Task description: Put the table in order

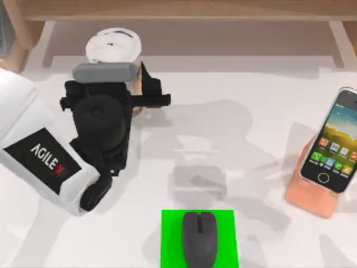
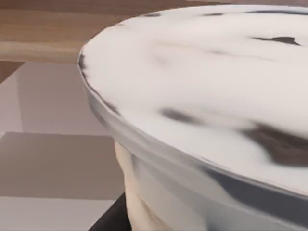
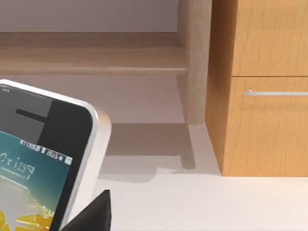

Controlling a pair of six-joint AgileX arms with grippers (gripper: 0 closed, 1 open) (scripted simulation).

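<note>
The white table [image 1: 251, 123] spreads beneath everything, my left gripper [image 1: 139, 92] near its far left corner beside a white-lidded cup [image 1: 113, 46], fingers' state unclear, a phone [image 1: 333, 139] on a stand [image 1: 310, 192] at the right edge, a mouse [image 1: 199, 237] on a green mat [image 1: 170, 240] at the near edge.

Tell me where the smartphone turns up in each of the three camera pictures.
Top view: the smartphone leans on a peach stand at the table's right edge.
Left wrist view: not in it; a white cup lid is close up.
Right wrist view: its top corner, screen lit.
Shared landmark: the light wooden structure behind the table.
</note>
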